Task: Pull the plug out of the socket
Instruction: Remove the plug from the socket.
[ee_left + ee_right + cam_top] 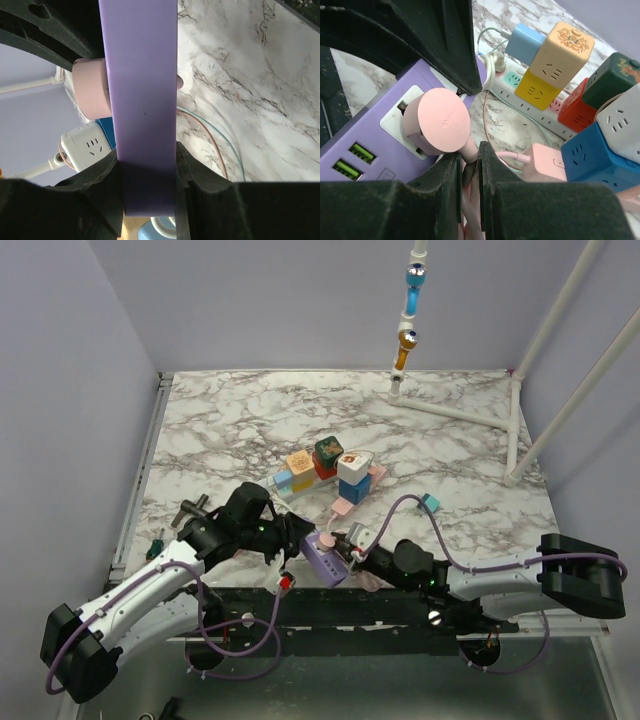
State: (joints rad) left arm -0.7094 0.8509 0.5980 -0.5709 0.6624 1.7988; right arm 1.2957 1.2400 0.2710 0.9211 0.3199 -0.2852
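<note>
A purple socket block point(325, 562) is held near the table's front edge, and my left gripper point(297, 540) is shut on it. In the left wrist view the block point(142, 100) fills the gap between both fingers of that gripper point(149, 172). A round pink plug point(440, 122) sits in the block's white face point(395, 117), with a thin gap showing at its upper left edge. My right gripper point(469, 160) is shut on the plug's pink cord neck, just below the plug head. From above, the right gripper point(352, 545) sits right beside the block.
Behind the grippers stands a cluster of coloured socket cubes point(330, 472) on a white power strip point(530, 102). A pink adapter point(550, 162) lies close to the right fingers. A white pipe frame point(470, 415) stands at the back right, and a small teal plug point(430, 502) lies to the right.
</note>
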